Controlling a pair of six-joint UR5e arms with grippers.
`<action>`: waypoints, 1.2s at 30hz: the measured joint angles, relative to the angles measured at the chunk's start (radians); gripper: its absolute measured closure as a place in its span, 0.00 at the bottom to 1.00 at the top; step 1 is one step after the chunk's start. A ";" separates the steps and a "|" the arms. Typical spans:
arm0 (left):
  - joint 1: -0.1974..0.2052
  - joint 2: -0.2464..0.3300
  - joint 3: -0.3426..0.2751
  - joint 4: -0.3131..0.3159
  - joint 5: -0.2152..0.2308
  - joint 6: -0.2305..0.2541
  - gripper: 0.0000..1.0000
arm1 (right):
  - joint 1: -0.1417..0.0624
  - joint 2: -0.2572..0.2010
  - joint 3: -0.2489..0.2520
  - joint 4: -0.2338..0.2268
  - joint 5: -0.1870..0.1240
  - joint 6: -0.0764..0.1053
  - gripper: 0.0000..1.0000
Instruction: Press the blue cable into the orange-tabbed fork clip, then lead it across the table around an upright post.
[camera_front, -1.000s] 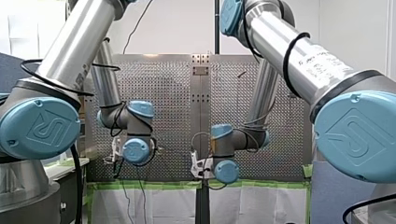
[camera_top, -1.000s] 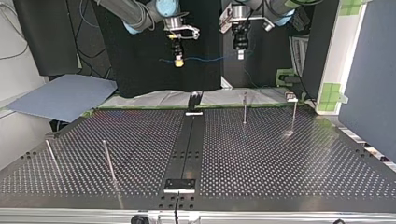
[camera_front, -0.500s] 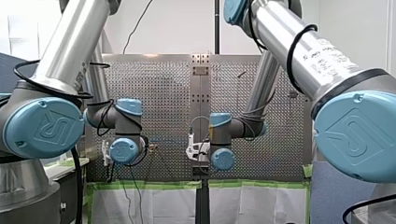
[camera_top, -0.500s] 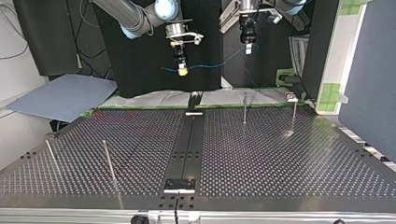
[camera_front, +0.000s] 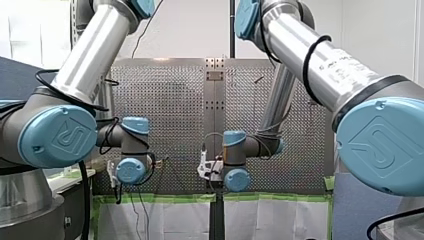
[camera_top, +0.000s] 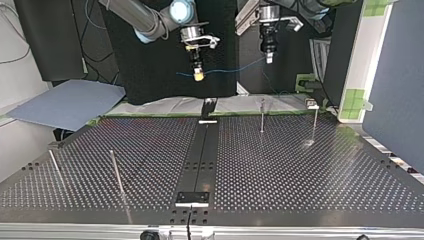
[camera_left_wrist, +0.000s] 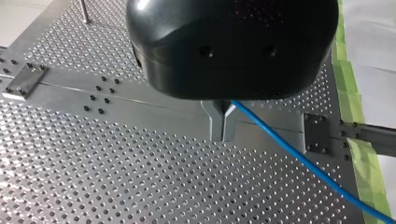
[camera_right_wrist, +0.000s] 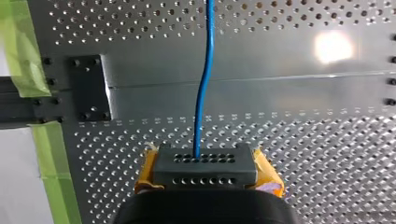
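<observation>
The blue cable (camera_top: 230, 69) hangs in the air between both grippers, above the far edge of the table in the top view. My left gripper (camera_left_wrist: 223, 126) has its metal fingers shut on the cable (camera_left_wrist: 303, 163), which runs off beside them. It shows at the top view's right as the left gripper (camera_top: 269, 57). My right gripper (camera_right_wrist: 204, 163), with yellow pads, is shut on the cable (camera_right_wrist: 205, 70), which leads straight ahead of it. In the top view the right gripper (camera_top: 198, 75) hangs left of centre. A short cable tail sticks out past it. No orange-tabbed clip can be made out.
Upright posts stand on the perforated table: two at the far right (camera_top: 262, 115) (camera_top: 314, 122) and two at the near left (camera_top: 116, 172) (camera_top: 55, 167) of the top view. A black fixture (camera_top: 208, 107) sits at the far end of the centre rail (camera_top: 200, 160). Green tape lines the far edge.
Both grippers have shifted toward the top view's right with the cable between them, the right gripper also a little higher. In the front view both wrists have moved left, the left one also down.
</observation>
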 joint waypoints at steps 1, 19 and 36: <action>0.008 -0.008 0.001 0.008 0.008 0.001 1.00 | 0.000 0.010 -0.009 0.001 0.000 0.003 1.00; 0.156 -0.156 0.090 0.117 0.156 -0.006 1.00 | -0.018 0.094 -0.154 0.096 -0.008 0.014 1.00; 0.250 -0.208 0.176 0.075 0.295 -0.027 1.00 | -0.058 0.097 -0.183 0.085 -0.021 0.014 1.00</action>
